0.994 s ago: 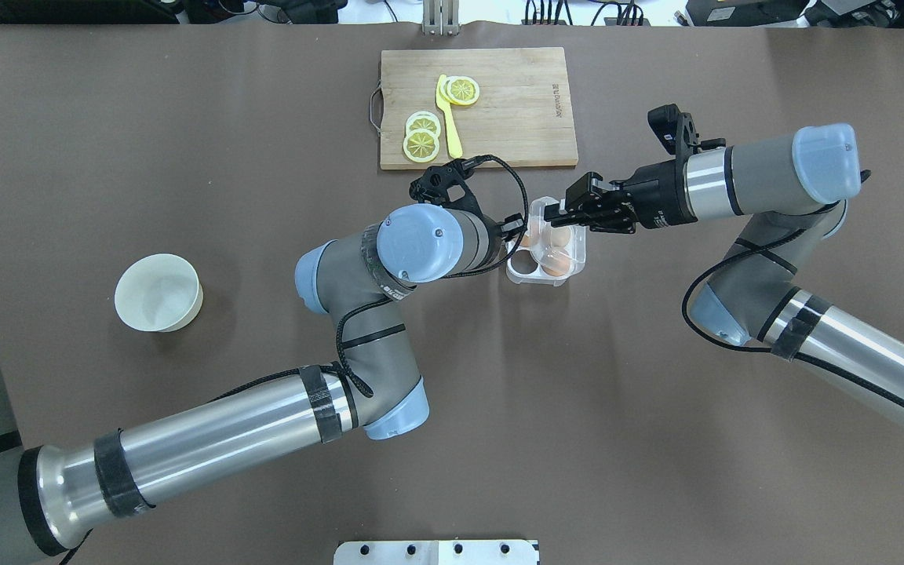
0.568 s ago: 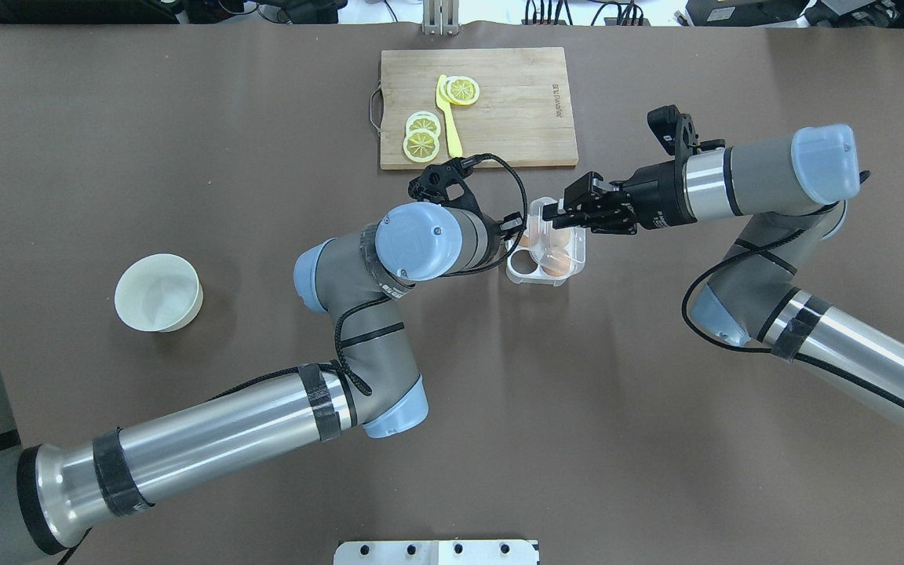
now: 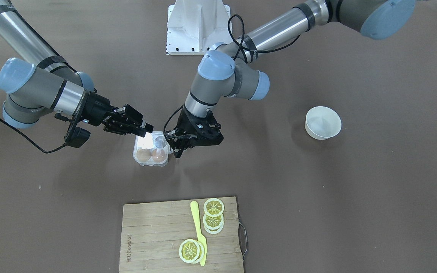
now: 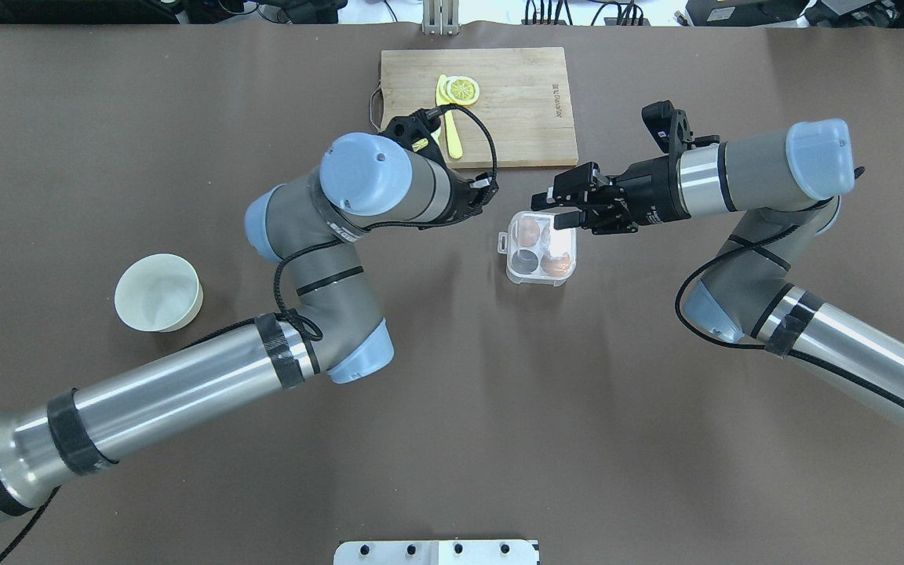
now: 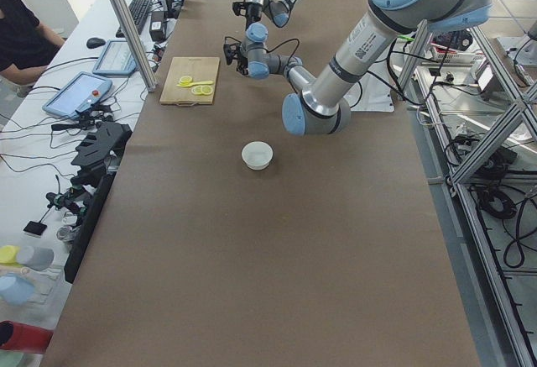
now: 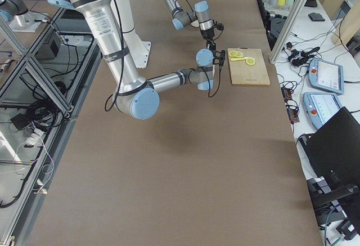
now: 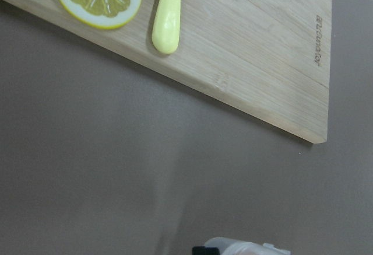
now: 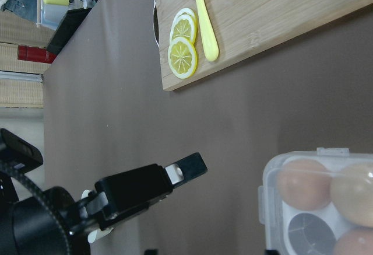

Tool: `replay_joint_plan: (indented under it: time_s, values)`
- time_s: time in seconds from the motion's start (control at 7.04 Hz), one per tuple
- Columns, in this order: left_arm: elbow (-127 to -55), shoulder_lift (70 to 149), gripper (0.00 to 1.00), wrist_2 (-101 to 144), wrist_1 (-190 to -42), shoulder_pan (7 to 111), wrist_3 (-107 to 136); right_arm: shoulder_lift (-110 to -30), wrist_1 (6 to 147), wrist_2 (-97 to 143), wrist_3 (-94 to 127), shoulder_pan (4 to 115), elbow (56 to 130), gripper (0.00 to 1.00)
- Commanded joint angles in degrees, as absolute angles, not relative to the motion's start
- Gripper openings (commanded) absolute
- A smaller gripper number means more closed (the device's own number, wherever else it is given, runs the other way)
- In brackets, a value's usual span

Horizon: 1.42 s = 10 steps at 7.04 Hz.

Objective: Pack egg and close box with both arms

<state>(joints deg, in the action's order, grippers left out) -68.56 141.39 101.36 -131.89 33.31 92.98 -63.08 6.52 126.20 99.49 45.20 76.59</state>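
The clear box (image 4: 512,276) sits mid-table with its lid lying down over the cells. Through the lid I see an orange-brown egg (image 4: 529,229), a second one (image 4: 554,265), a paler egg (image 8: 352,188) and one empty cell. My right gripper (image 4: 550,210) hovers open over the box's far right corner, touching nothing. My left gripper (image 4: 490,188) is off the box, up and to its left, and looks shut and empty. It shows as one black bar (image 8: 186,167) in the right wrist view. The left wrist view catches only the box's top edge (image 7: 245,246).
A wooden cutting board (image 4: 515,110) with lemon slices (image 4: 464,90) and a yellow knife (image 4: 452,137) lies just beyond the box. A white bowl (image 4: 158,292) stands far left. The left arm's elbow (image 4: 358,353) hangs over the table's middle left.
The left arm has pulled back from the box, up and to the left. The lid now lies flat. The right gripper has moved slightly left and up and spread its fingers.
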Motion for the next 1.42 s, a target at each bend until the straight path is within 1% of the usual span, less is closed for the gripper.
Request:
replay_joint_plan:
  time_s: [0.0,0.14,0.43,0.71,0.85,0.99,1.14,1.28]
  values:
    - [-73.98,136.42,0.99,106.52,-131.66,36.03,89.74,-62.84,11.21,126.56,100.81,45.35,80.39,1.0]
    - [-76.27,135.45,0.99,106.78,-131.4,37.51,89.74,-63.1,16.21,126.74,100.81,45.44,84.34,1.0]
    - [-90.45,128.88,0.99,107.14,-119.08,41.2,87.91,-66.77,20.56,127.26,100.37,47.27,91.29,1.0]
    - [-100.67,122.55,0.99,107.58,-111.48,44.98,83.94,-71.69,20.74,136.09,96.28,56.9,90.8,1.0]
    - [-105.33,119.65,0.99,108.71,-107.88,47.18,82.37,-76.59,21.44,138.49,88.67,60.78,90.79,1.0]
    - [-109.9,117.53,0.99,109.59,-102.1,50.68,76.96,-80.29,25.1,138.52,78.76,64.04,90.79,1.0]
    - [-113.69,116.99,0.99,109.6,-93.69,54.54,69.42,-82.51,33.66,138.17,65.52,67.99,90.79,1.0]
    - [-116.08,116.9,0.99,109.6,-84.9,59.8,57.77,-83.05,46.19,137.12,46.68,71.59,90.79,1.0]
